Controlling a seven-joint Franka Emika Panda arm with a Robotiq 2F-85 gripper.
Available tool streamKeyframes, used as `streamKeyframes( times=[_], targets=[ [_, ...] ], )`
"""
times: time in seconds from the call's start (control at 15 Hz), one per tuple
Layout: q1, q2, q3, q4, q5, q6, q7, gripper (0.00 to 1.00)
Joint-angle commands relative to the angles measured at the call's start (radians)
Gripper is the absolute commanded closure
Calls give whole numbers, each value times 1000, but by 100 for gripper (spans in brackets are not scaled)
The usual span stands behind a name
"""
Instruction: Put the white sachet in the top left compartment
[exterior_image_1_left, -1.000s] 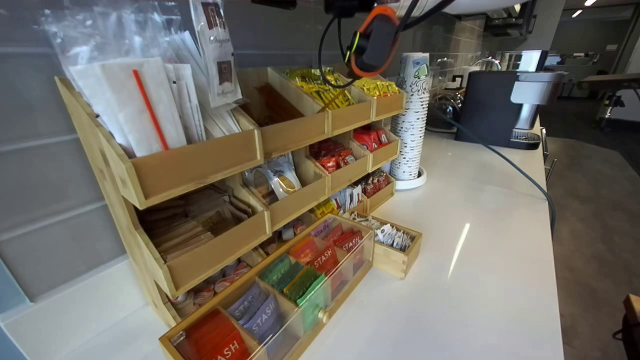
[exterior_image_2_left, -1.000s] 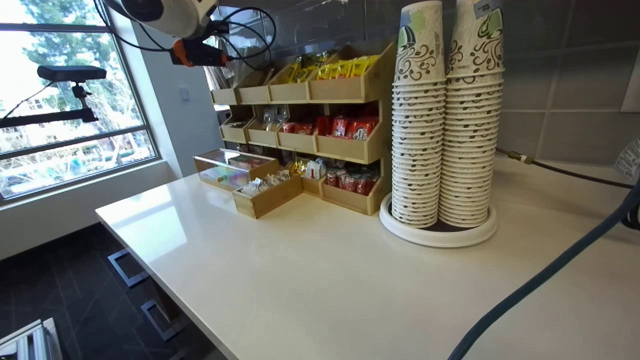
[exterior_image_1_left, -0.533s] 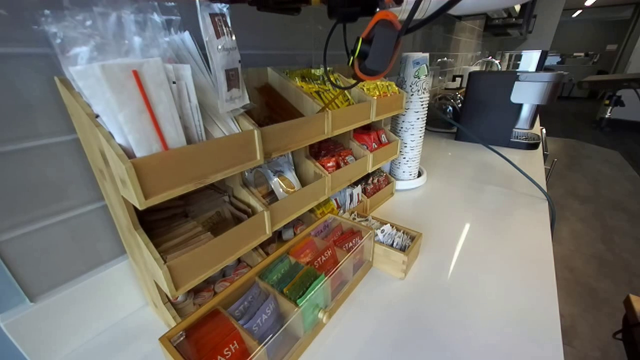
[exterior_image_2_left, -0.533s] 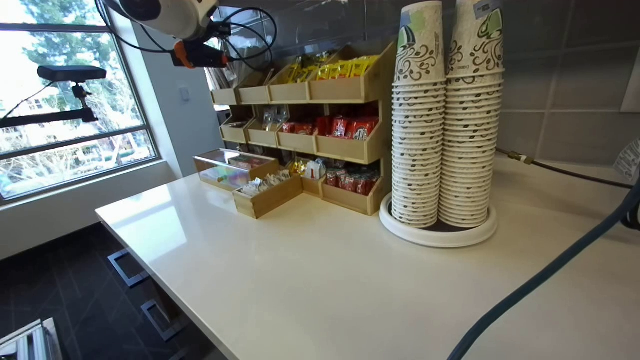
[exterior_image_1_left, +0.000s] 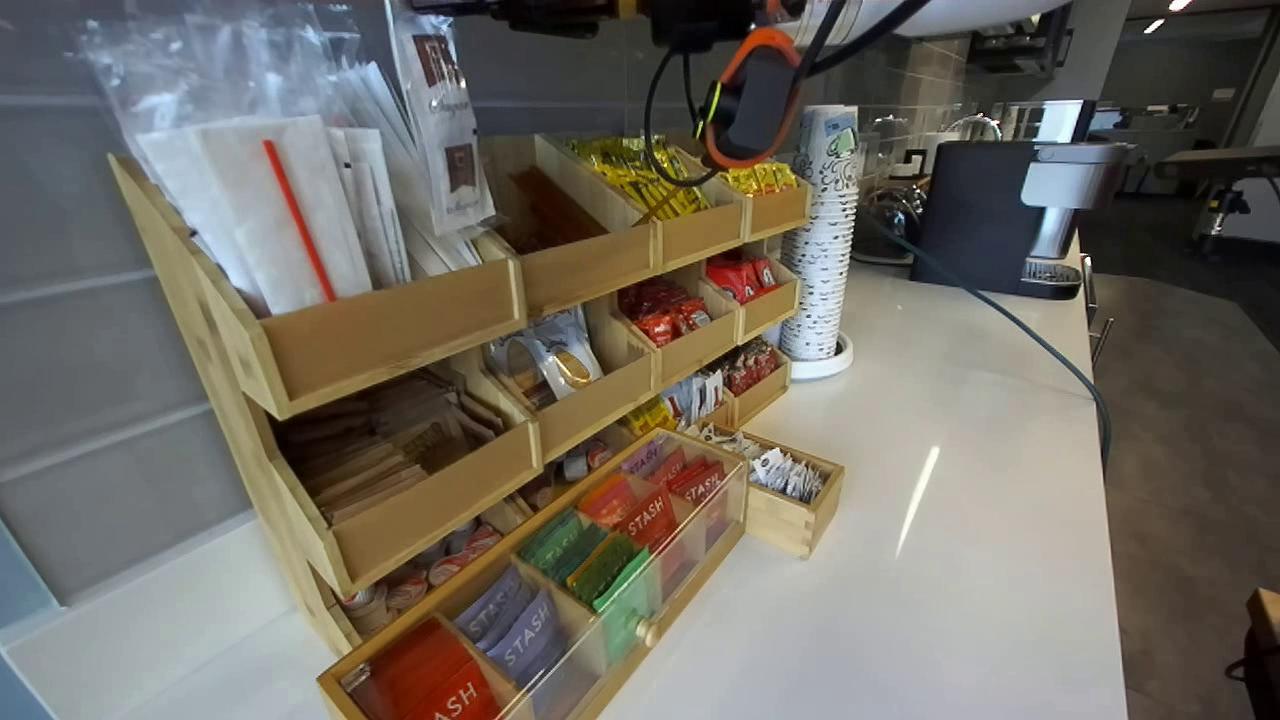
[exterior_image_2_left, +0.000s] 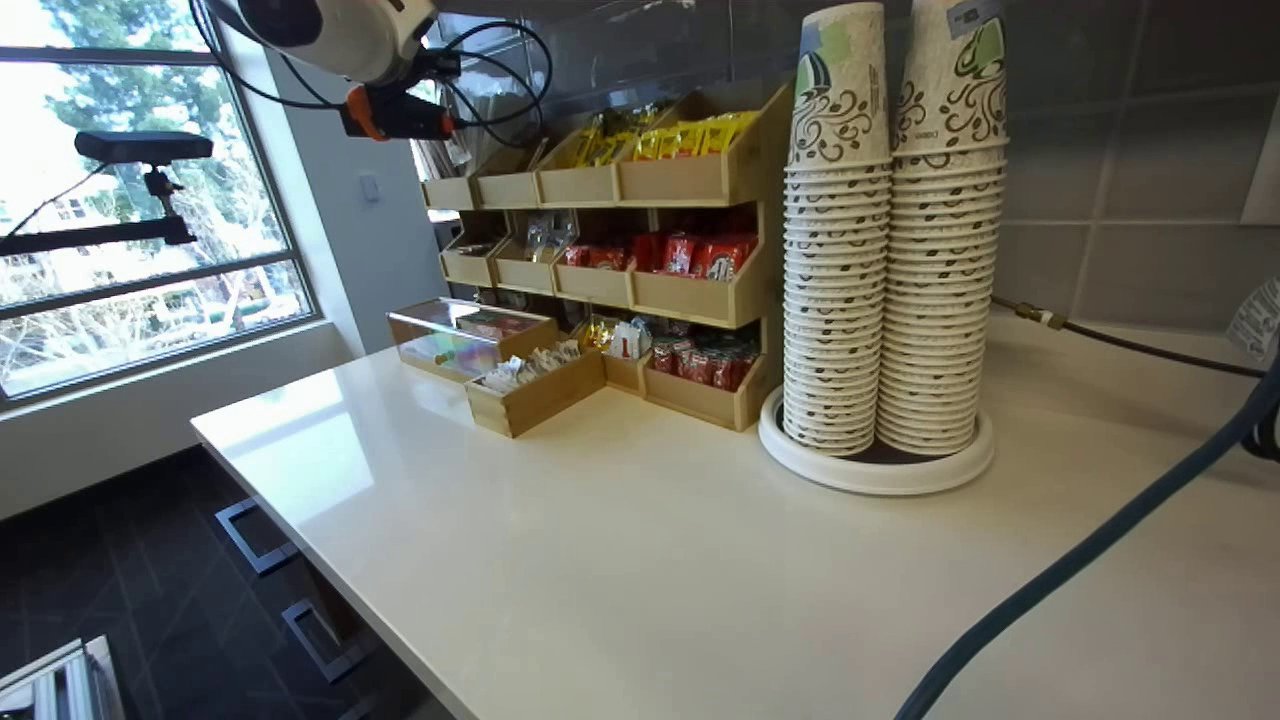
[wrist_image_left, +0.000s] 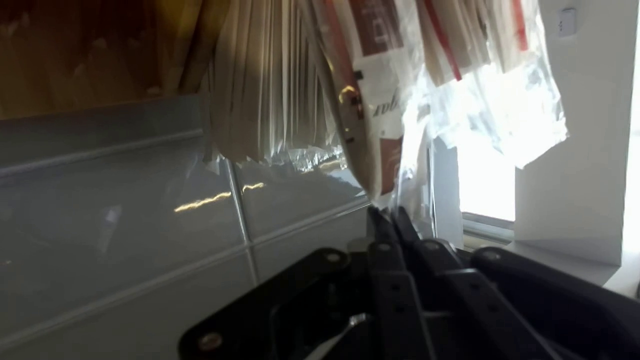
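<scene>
The white sachet (exterior_image_1_left: 447, 120), with dark red-brown patches, hangs from my gripper (exterior_image_1_left: 430, 6) at the top edge of an exterior view. In the wrist view my gripper (wrist_image_left: 387, 215) has its fingertips shut on the clear end of the sachet (wrist_image_left: 378, 75). The sachet hangs over the right end of the top left compartment (exterior_image_1_left: 395, 330); I cannot tell whether it touches anything. That compartment holds clear bags of white sheets. In an exterior view the compartment's front (exterior_image_2_left: 447, 193) shows small and the fingers are hidden behind the arm.
A bin of brown sticks (exterior_image_1_left: 587, 268) stands right of the compartment, then bins of yellow packets (exterior_image_1_left: 640, 175). Clear bags with white sheets (exterior_image_1_left: 270, 210) rise high at the left. Tiled wall (exterior_image_1_left: 60, 240) is behind. A tea box (exterior_image_1_left: 650, 630) and cup stacks (exterior_image_2_left: 835, 280) stand on the counter.
The gripper and arm have come down slightly. The sachet has lowered a little and shifted slightly right, then slightly back left, still held.
</scene>
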Motion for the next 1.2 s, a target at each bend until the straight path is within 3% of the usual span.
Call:
streamKeyframes(
  times=[0.0,0.8,0.87,0.93,1.0,1.13],
  targets=[
    [9,71,3,45,58,13,-63,99],
    [23,152,-27,97,265,-2,-285,99],
    [25,158,-26,101,266,0,-286,94],
    [26,165,-25,106,266,-2,-288,70],
    [27,169,-25,112,266,0,-293,69],
    [28,170,-23,117,263,-1,-296,58]
  ],
)
